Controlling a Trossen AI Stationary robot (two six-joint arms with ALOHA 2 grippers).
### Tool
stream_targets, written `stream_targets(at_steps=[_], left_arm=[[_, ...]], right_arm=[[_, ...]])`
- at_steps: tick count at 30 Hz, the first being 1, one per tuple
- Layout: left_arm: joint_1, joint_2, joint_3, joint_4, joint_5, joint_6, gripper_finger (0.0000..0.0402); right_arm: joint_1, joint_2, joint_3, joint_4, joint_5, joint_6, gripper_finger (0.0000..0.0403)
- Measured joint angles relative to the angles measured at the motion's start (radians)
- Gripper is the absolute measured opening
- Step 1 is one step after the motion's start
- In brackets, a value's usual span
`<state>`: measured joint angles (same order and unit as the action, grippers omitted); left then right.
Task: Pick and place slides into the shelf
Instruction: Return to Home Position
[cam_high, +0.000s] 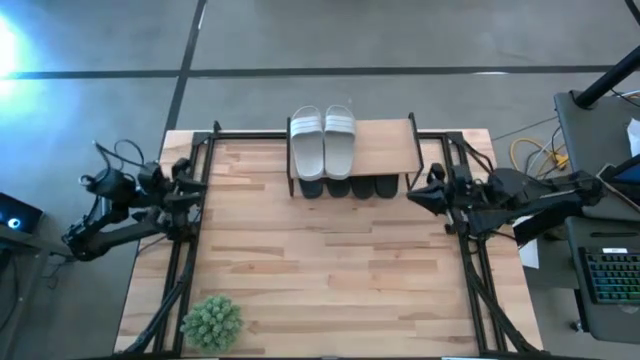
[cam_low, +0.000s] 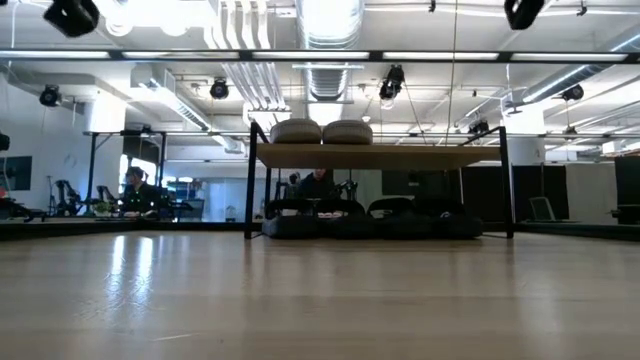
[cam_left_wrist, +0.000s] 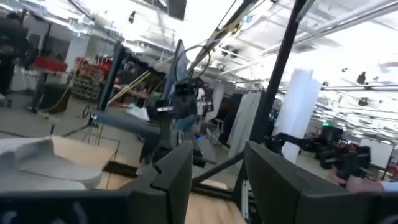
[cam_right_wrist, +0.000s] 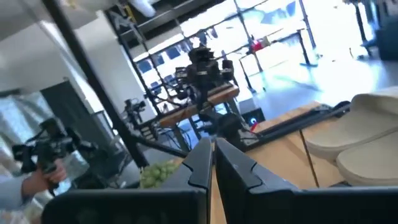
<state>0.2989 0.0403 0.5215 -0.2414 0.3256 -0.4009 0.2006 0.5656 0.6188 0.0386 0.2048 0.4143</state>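
The shelf (cam_high: 385, 148) stands at the middle of the table's far edge. The pale grey-white slides (cam_high: 323, 140) lie side by side on the left half of its plank top (cam_low: 400, 155). The black slides (cam_high: 350, 187) rest on the table under the plank, heels pointing toward the near edge (cam_low: 370, 220). My left gripper (cam_high: 196, 188) hovers open at the table's left edge (cam_left_wrist: 217, 180). The pale slides (cam_left_wrist: 37, 163) show close up in its wrist view. My right gripper (cam_high: 412, 196) is shut (cam_right_wrist: 212, 163), just right of the shelf's near right corner, touching nothing; the pale slides (cam_right_wrist: 364, 140) lie ahead of it.
A small green plant (cam_high: 212, 322) stands at the table's near left corner. Black frame rails (cam_high: 185, 270) run along both sides of the table. A keyboard (cam_high: 612, 275) lies off the table to the right. A person's hand (cam_right_wrist: 37, 171) shows beyond the table.
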Motion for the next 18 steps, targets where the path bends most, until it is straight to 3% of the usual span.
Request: stream_targets(at_steps=[5,11,14,18], left_arm=[[0.0,0.003,-0.042,-0.014,-0.02,0.015,0.0134],[0.0,-0.01,-0.067,-0.009,-0.15,0.033,0.0134],[0.0,-0.005,-0.1,0.015,-0.147,0.014,0.0134],[0.0,0.016,-0.175,0.172,-0.133,-0.03,0.0134]], right_arm=[[-0.001,-0.097,-0.087,0.004,-0.04,-0.038,0.0013],[-0.013,-0.216,-0.174,0.003,-0.102,-0.069,0.0013],[-0.033,-0.26,-0.219,0.001,-0.104,-0.075,0.0013],[-0.072,-0.309,-0.276,0.004,-0.105,-0.068,0.0013]])
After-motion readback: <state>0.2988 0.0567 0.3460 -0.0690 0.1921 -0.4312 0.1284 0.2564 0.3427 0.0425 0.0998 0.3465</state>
